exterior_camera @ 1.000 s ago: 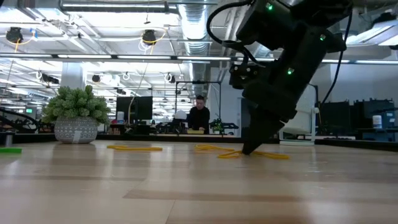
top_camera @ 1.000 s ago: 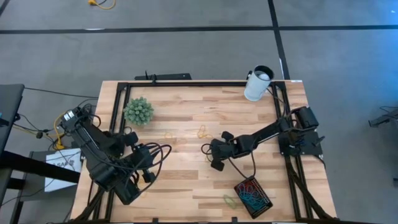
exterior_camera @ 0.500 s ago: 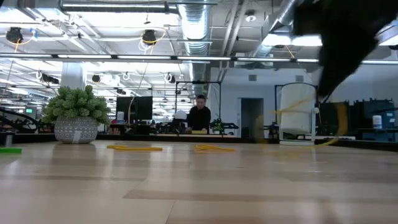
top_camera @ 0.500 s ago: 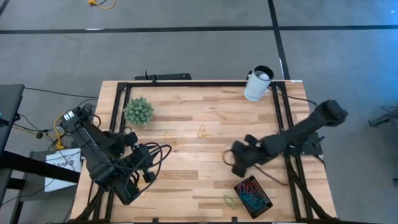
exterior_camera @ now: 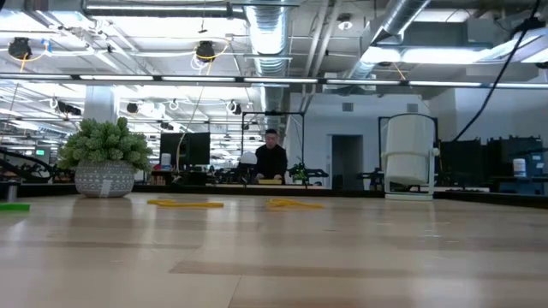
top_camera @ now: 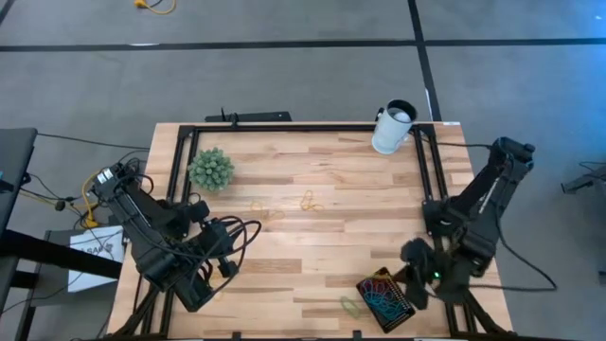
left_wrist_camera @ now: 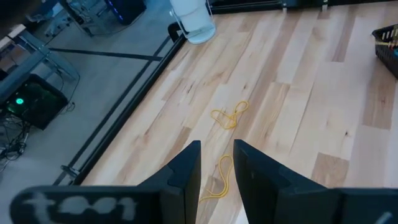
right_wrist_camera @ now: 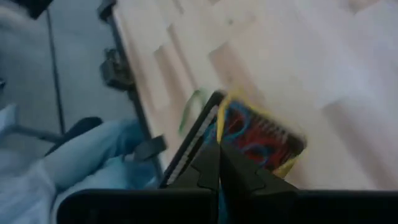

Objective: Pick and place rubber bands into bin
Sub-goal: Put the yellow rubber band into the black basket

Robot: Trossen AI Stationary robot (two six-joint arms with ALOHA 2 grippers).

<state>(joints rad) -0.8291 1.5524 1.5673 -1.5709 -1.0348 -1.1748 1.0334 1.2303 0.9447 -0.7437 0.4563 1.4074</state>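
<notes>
Light: bright, even, from ceiling lamps seen in the low view.
Shadows: soft, faint on the tabletop.
Glare: pale sheen on the tabletop's near boards, low view.
Blur: right wrist view smeared throughout; left wrist view's near fingers out of focus.

The pale butcher-block wooden table top looks smooth with a soft satin sheen. Its dark frame rails look like matt metal. At upper right, a white cylindrical cup seems smooth plastic. The small black ribbed bin looks matt.
</notes>
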